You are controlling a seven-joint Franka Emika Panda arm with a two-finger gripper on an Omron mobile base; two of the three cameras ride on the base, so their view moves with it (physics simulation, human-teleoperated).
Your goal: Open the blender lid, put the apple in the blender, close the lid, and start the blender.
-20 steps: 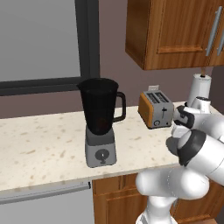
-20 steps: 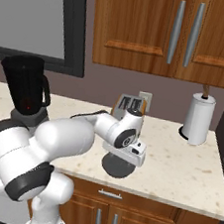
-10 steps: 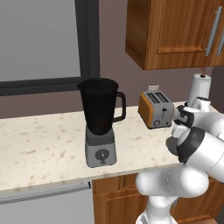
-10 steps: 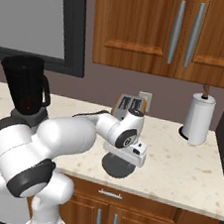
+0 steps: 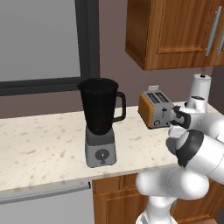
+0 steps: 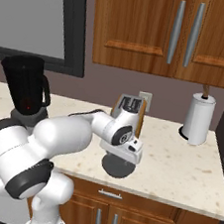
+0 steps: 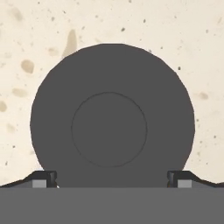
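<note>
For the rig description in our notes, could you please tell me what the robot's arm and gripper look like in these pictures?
The arm is built of glossy white, rounded segments with dark grey to black bands at the joints. A boxy white hand with a round black disc on its side carries the gripper, whose two small finger tips are dark with paler grey faces. No cables or lettering are visible.
</note>
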